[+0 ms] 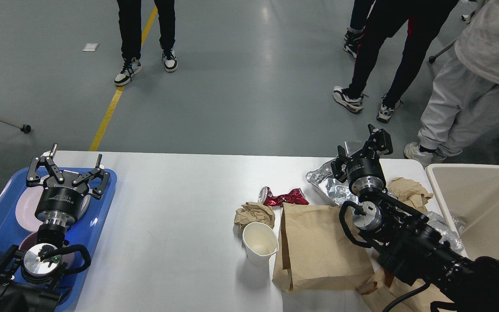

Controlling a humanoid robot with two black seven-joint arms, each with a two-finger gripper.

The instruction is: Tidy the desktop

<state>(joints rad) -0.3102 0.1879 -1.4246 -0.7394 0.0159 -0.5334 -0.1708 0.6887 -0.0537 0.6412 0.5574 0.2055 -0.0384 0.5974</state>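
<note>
Left claw [68,167] spread wide, empty; right claw [364,145] open too; desktop [180,216] beneath both.

I see a bright, sharp picture. Light comes from above and shines in pale streaks on the grey floor [271,65]. The desktop [176,208] shows soft, small shadows.

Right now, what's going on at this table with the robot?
A two-armed robot is tidying a white desktop. Neither arm holds anything. The left gripper hovers open above the blue tray of dishes. The right gripper hangs above the crumpled foil, also open. Trash lies on the desktop: a brown paper bag, a white paper cup, a crushed red can and wadded paper. A beige bin waits at the right.
</note>
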